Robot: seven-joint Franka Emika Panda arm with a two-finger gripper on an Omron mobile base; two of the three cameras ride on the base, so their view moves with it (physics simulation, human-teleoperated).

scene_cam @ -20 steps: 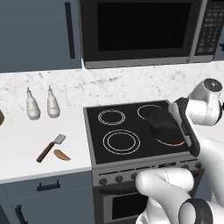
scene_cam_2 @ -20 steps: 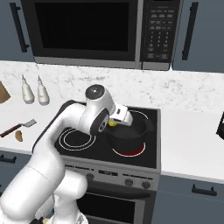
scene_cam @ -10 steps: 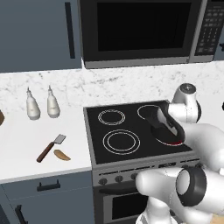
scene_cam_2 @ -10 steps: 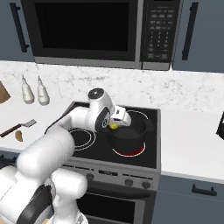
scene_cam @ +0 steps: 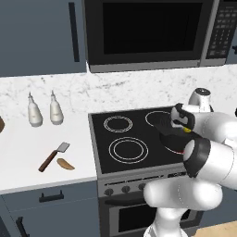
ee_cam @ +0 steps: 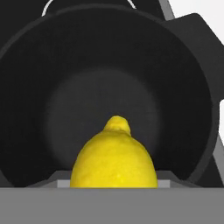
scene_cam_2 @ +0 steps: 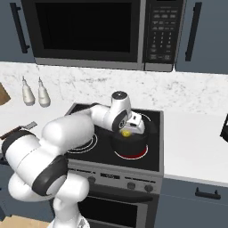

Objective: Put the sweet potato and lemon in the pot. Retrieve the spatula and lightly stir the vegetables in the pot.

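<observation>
Yellow lemon (ee_cam: 114, 160) above dark pot (ee_cam: 183, 78), sweet potato (scene_cam: 65, 164) beside spatula (scene_cam: 53, 156).

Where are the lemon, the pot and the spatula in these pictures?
lemon (ee_cam: 114, 159): hand view, middle of its yellow skin.
pot (ee_cam: 57, 57): hand view, dark inner wall, upper left.
spatula (scene_cam: 48, 160): left base view, middle of its reddish-brown handle, on the counter left of the stove.

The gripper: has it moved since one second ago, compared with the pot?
Yes. In the right base view the gripper with the lemon has shifted rightward and lower, from the left rim of the pot to over its opening.
</observation>
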